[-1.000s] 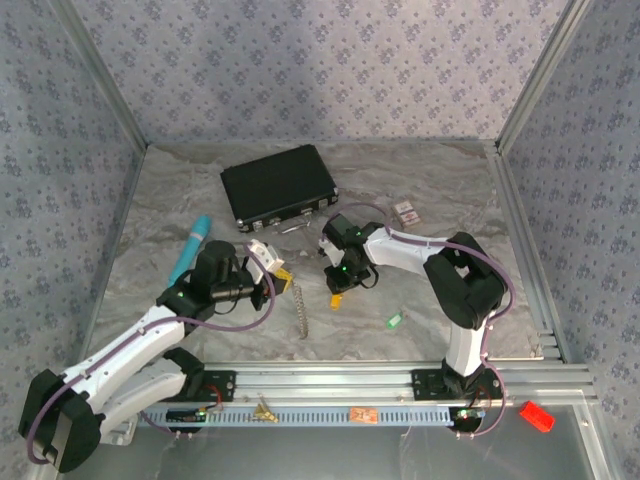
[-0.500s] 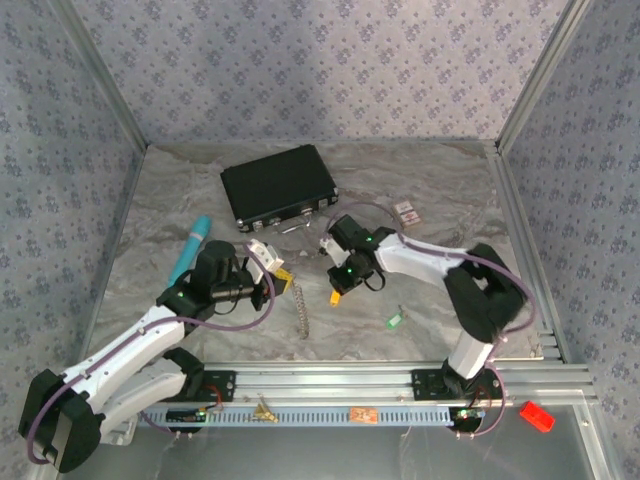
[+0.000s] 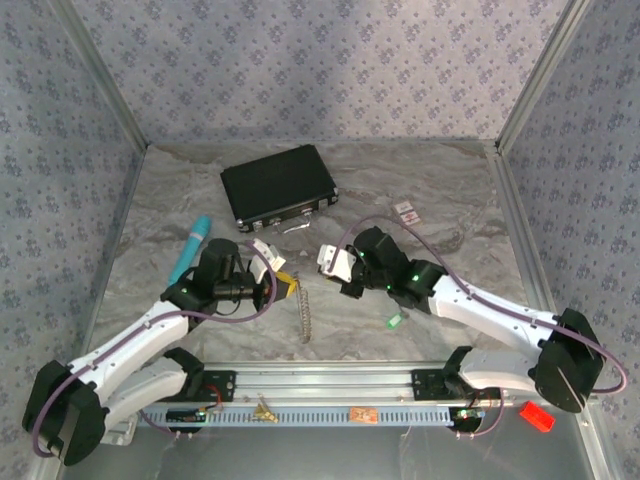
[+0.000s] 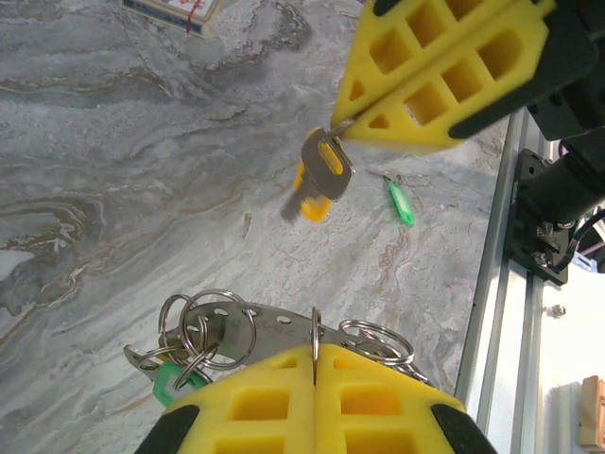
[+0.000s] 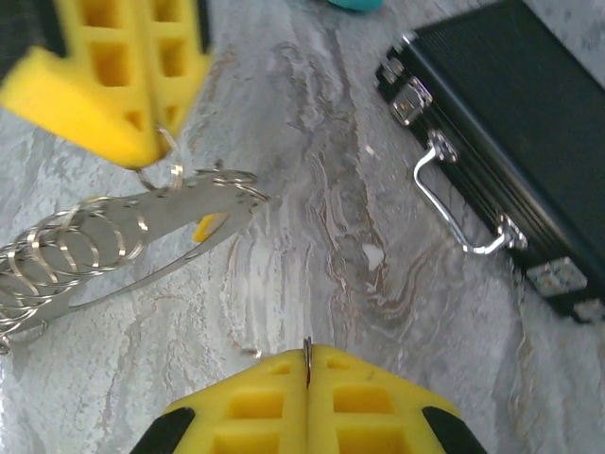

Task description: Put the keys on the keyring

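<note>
In front of the black case [image 3: 278, 187], your left hand [image 4: 315, 354] clamps the keyring [image 4: 248, 326] off the counter [image 3: 450, 200], rings presented, while your right hand [image 4: 342, 129] pinches a yellow-headed key [image 4: 324, 170], apparently ready for threading.

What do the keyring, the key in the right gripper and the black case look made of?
Keyring: polished silvery metal, a flat holed strip carrying wire rings that glint. Key in right gripper: bright metal blade; yellow part looks plastic, blurred. Case: black ribbed shell, plastic or coated metal, cannot tell; handle shiny, chrome-like.
</note>
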